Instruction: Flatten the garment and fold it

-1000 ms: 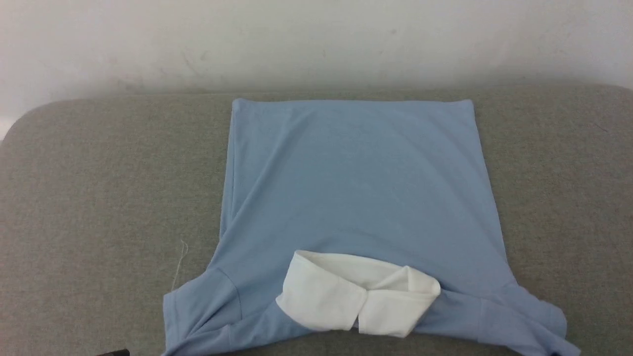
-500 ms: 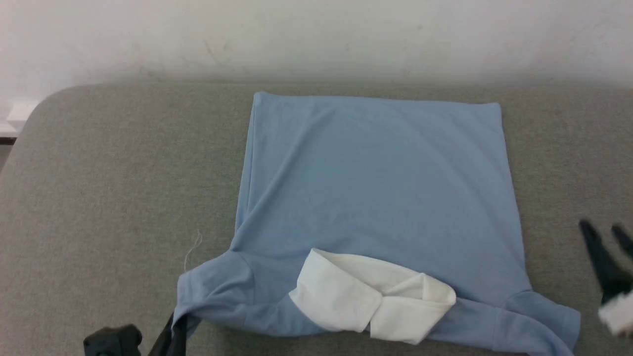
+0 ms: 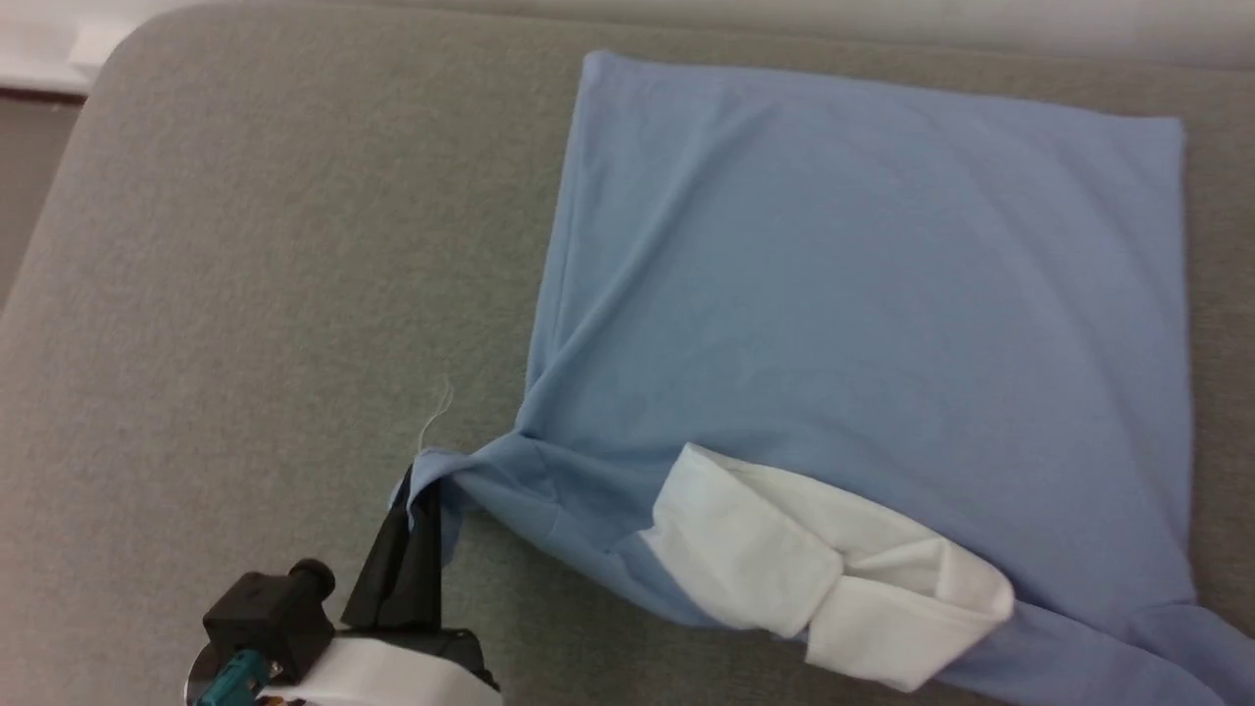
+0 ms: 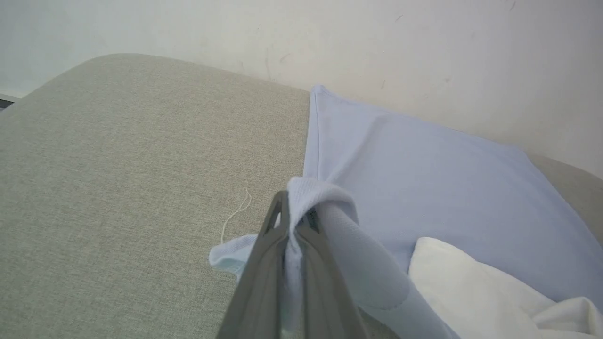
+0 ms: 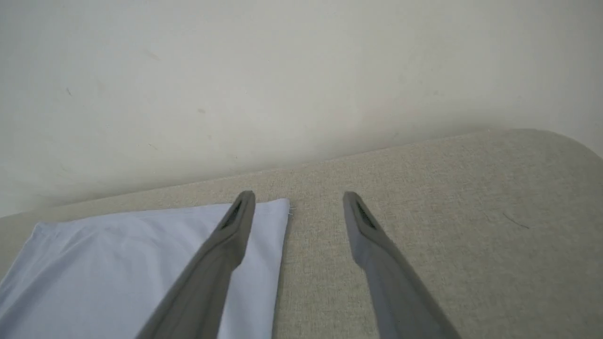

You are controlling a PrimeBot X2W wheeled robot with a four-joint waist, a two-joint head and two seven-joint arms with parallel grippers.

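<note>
The grey padded surface (image 3: 245, 294) took up most of what you were looking at, with a pale wall (image 5: 282, 70) behind its far edge. The garment (image 3: 863, 294) lay on that surface right of centre in the head view, its light blue body spread mostly flat with the straight hem toward the wall and the neck end nearest you. A few long creases ran across the body toward its near-left corner, where the cloth was drawn into a tight gathered ridge.

Your left arm came in from the lower left of the head view, pale forearm low at the frame's edge and the dark fingers angled up and to the right. The left gripper (image 3: 417, 490) was clamped on the garment's sleeve edge (image 4: 325, 197), jaws together with blue cloth pinched between them and the ribbed cuff draped over the fingertips, lifted clear of the surface.

Your right gripper (image 5: 297, 197) pointed toward the wall with its jaws spread wide and nothing between them. In its own wrist view one finger crossed the garment's far corner and the other crossed bare padding; you could not tell from that view whether either touched down.

The white collar (image 3: 833, 579) sat folded over and rumpled at the near edge. A thin pale thread (image 3: 436, 417) lay on the padding just beyond the pinched sleeve
</note>
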